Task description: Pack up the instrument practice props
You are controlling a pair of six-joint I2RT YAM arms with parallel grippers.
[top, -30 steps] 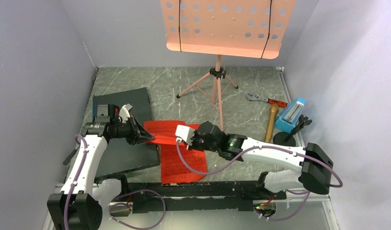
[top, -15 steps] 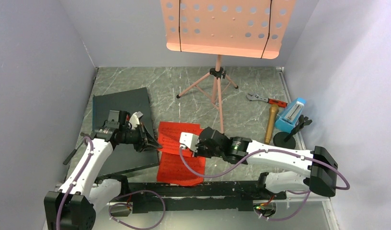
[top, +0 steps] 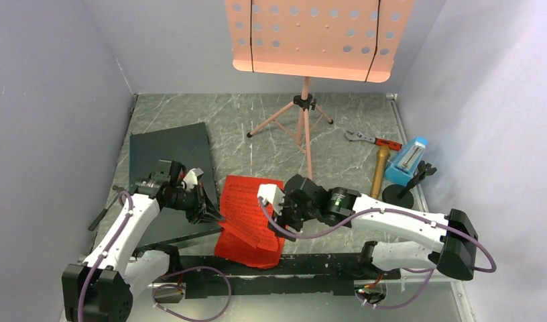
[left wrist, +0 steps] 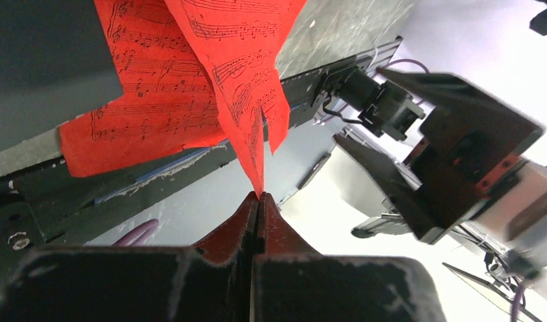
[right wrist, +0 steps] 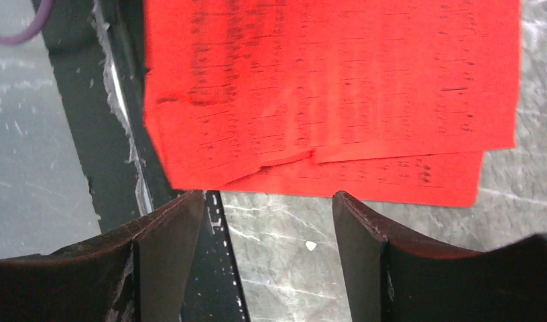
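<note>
Sheet-music pages, red, hang pinched by a corner in the left claw; right claw spread, empty.

Soft, even light fills the overhead view. The pale walls show no glare, the stand at top centre is evenly lit, and only faint shadows trail its legs across the table. Everything there is sharp. In the left wrist view the lower right burns out to white and the left gripper looms dark and unfocused at the bottom, while the pages are crisp, notes legible. In the right wrist view the pages' print smears with blur, and the right gripper sits shadowed along the bottom edge.
</note>
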